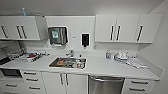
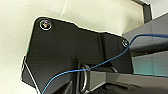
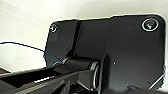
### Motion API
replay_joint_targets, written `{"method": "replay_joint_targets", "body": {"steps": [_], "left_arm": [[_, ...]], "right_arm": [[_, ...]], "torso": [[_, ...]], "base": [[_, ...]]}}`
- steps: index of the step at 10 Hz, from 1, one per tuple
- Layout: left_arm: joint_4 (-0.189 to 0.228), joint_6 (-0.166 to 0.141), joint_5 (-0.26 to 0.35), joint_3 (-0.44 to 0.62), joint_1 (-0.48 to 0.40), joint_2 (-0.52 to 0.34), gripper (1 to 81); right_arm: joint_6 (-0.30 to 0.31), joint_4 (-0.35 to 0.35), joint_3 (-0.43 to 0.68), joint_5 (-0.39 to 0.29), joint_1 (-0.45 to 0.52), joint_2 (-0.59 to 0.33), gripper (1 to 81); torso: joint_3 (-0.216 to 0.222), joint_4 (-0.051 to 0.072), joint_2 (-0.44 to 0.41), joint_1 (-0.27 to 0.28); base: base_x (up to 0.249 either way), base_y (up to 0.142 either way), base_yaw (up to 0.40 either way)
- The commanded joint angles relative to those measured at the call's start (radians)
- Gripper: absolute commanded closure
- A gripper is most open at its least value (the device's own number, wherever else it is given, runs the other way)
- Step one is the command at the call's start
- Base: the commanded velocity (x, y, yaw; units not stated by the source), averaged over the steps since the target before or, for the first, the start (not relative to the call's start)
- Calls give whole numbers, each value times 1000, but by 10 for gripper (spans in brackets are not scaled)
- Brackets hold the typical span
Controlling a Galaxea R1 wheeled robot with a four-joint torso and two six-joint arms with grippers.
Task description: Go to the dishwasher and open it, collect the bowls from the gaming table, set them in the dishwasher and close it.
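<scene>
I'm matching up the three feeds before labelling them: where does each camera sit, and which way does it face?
Head view: high on the robot, looking forward and down at a kitchen counter with a sink and the dishwasher below.
Left wrist view: on the left arm, facing the robot's dark plate and a blue cable.
Right wrist view: on the right arm, facing its dark plate.
Both wrist views share pale background.

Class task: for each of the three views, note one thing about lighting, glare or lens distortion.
Head view: the wide lens bows the counter and cabinets; soft, even light, a dull sheen on the dishwasher. Left wrist view: bright pale background behind the dark plate. Right wrist view: much the same, with glints on the round fittings.
</scene>
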Motion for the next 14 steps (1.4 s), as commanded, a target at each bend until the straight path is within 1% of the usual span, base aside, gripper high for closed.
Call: {"method": "replay_joint_targets", "body": {"steps": [1, 14], "left_arm": [[13, 4, 42, 12, -48, -11, 10], [13, 4, 42, 11, -47, -7, 10]], "right_arm": [[-2, 0, 8, -54, 58, -10, 10], [-2, -7, -6, -51, 55, -9, 10]], "torso": [[0, 0, 0, 1], [0, 0, 0, 1]], "base": [[144, 0, 0], [144, 0, 0]]}}
